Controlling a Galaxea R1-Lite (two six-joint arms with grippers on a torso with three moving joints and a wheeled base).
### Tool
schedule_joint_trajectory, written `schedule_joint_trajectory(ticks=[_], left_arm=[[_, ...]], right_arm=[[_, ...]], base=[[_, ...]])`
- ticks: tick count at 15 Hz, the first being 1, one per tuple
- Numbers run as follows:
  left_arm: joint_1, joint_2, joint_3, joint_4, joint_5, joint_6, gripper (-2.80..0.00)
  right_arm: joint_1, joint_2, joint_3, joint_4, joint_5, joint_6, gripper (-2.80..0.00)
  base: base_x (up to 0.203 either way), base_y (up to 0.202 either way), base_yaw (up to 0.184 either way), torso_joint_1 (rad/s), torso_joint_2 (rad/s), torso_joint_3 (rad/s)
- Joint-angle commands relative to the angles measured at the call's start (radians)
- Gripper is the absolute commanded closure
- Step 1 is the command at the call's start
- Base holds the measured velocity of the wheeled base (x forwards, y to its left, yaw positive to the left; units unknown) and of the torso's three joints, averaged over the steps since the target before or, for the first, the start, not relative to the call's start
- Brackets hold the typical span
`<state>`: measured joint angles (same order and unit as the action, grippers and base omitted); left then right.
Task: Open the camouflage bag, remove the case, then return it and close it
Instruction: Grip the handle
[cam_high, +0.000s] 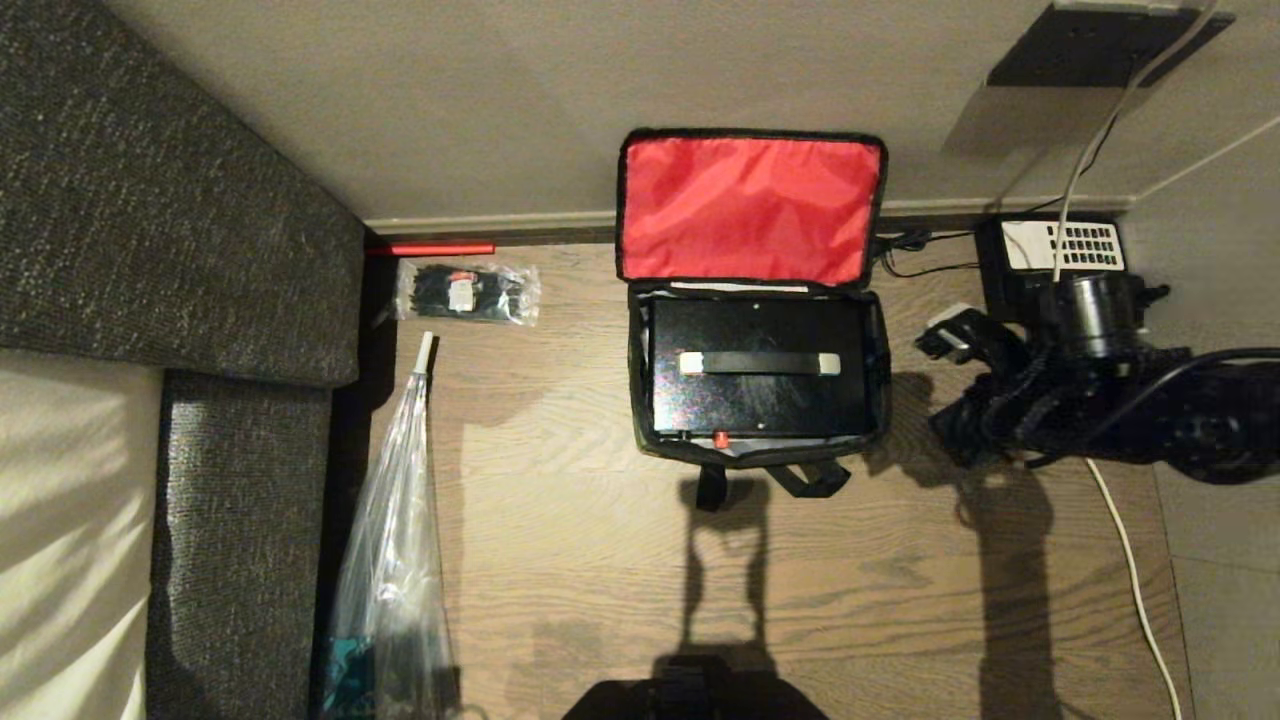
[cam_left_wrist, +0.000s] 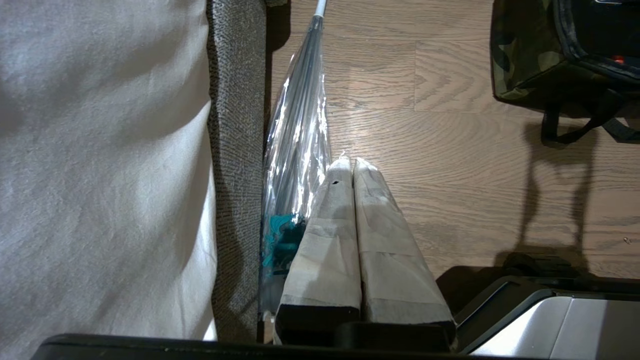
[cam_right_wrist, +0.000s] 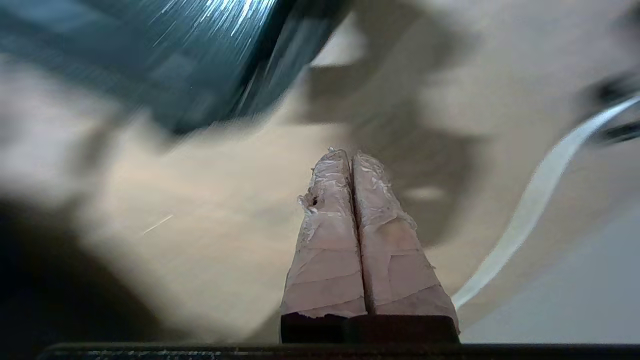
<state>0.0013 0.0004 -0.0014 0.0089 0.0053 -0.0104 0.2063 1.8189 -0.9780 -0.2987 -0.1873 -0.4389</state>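
Camouflage bag (cam_high: 757, 300) on the wooden floor (cam_high: 600, 560), centre — red-lined lid raised against the far wall; the case (cam_high: 760, 385) sits inside. Right gripper (cam_right_wrist: 352, 156) hovers right of the bag, jaws clenched, empty. Left gripper (cam_left_wrist: 351, 162) near-left beside a bed (cam_left_wrist: 100, 175) — jaws clenched, empty.

Right arm (cam_high: 1100, 410) reaches in from the right side of the head view — right gripper (cam_right_wrist: 352, 155) pressed together, empty. Left gripper (cam_left_wrist: 350, 162) hangs high, fingers closed too.
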Motion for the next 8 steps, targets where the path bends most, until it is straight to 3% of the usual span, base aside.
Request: schedule_joint_trajectory(ticks=[1, 3, 5, 6, 8], left_arm=[[0.0, 0.0, 0.0, 0.0, 0.001, 0.0, 0.0], [0.0, 0.0, 0.0, 0.0, 0.001, 0.0, 0.0], [0.0, 0.0, 0.0, 0.0, 0.001, 0.0, 0.0], [0.0, 0.0, 0.0, 0.0, 0.001, 0.0, 0.0], [0.0, 0.0, 0.0, 0.0, 0.001, 0.0, 0.0]], right_arm=[[0.121, 0.154, -0.008, -0.281, -0.344, -0.106, 0.0], [0.198, 0.178, 0.018, -0.503, -0.432, -0.245, 0.0], [0.233, 0.132, 0.046, -0.577, -0.476, -0.376, 0.0], [0.253, 0.117, 0.059, -0.588, -0.477, -0.405, 0.0], [0.318, 0.133, 0.08, -0.593, -0.492, -0.378, 0.0]], base=[[0.0, 0.0, 0.0, 0.0, 0.0, 0.0], [0.0, 0.0, 0.0, 0.0, 0.0, 0.0], [0.0, 0.0, 0.0, 0.0, 0.0, 0.0], [0.0, 0.0, 0.0, 0.0, 0.0, 0.0], [0.0, 0.0, 0.0, 0.0, 0.0, 0.0]])
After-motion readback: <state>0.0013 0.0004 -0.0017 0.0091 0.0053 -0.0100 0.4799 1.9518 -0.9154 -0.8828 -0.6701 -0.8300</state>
